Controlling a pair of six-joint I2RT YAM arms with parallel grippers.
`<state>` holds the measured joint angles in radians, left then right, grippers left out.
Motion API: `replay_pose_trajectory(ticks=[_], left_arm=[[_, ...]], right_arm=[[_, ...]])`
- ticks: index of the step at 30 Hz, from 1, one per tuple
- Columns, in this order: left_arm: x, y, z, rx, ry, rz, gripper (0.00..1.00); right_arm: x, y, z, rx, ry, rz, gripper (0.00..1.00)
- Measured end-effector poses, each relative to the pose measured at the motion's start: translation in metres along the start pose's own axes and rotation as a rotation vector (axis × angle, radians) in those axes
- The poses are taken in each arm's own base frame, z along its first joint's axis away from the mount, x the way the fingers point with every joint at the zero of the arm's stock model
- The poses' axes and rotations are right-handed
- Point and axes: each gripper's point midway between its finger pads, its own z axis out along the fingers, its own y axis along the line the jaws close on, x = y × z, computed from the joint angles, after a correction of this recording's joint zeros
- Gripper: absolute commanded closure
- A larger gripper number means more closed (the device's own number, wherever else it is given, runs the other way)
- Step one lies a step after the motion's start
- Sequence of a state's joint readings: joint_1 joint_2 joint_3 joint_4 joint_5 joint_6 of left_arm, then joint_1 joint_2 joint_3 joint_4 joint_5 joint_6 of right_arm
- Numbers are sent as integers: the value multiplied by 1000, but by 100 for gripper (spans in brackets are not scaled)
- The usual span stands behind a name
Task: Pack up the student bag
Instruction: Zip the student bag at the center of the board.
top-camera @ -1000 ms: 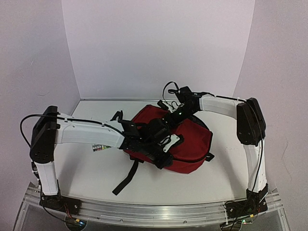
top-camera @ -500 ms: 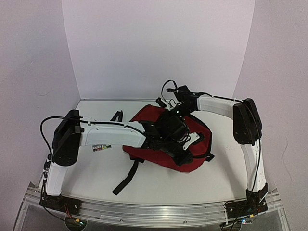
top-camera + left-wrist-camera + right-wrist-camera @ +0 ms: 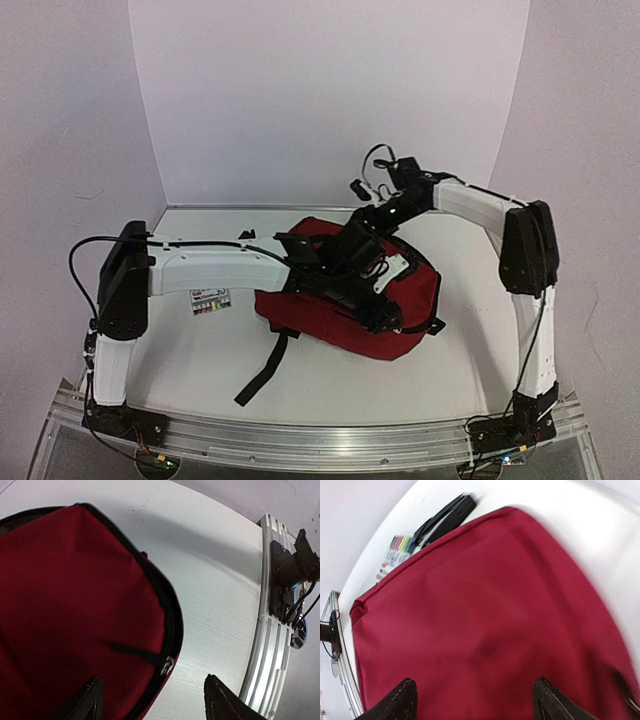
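The student bag [image 3: 340, 312] lies flat in the middle of the table [image 3: 180, 370], a little right of centre. There is bare surface on its near side up to the metal rail [image 3: 272, 645], and more open room to its left. Its far edge is close to the back wall, and its right corner lies well short of the right arm's upright. A black strap [image 3: 262, 368] trails off the bag toward the near left. A pack of coloured markers [image 3: 210, 299] lies just left of the bag, beside the left forearm. The left hand [image 3: 155, 700] hovers above the bag's zipped right edge with its fingers spread wide and nothing between them. The right hand [image 3: 475, 702] hangs above the red cloth on the far side, also wide open and empty. Both arms crowd the space over the bag. A second ago the left hand was lower on the bag's near left part. The right arm now stands higher and farther back, and the markers show fully.
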<state>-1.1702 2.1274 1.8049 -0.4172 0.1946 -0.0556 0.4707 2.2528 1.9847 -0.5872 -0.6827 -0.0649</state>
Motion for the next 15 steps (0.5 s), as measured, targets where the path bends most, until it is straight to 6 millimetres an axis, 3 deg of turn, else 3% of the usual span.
replay_pose_trajectory(ticks=[5,7,9,12,15], left_arm=[[12,16,-45,-61,38,5,27],[19,21,-57,-82,58,23,27],[27,24,-63,-100,78,42,27],[45,26,-63,-106,114,66,26],[63,29,-60,-117,149,84,26]], right_arm=[[2,-13,-102,84,-71,28,22],[13,-3,-138,100,-88,28,23],[34,23,-163,78,-81,31,24],[66,63,-174,7,-50,32,26],[107,77,-159,-72,44,97,27]])
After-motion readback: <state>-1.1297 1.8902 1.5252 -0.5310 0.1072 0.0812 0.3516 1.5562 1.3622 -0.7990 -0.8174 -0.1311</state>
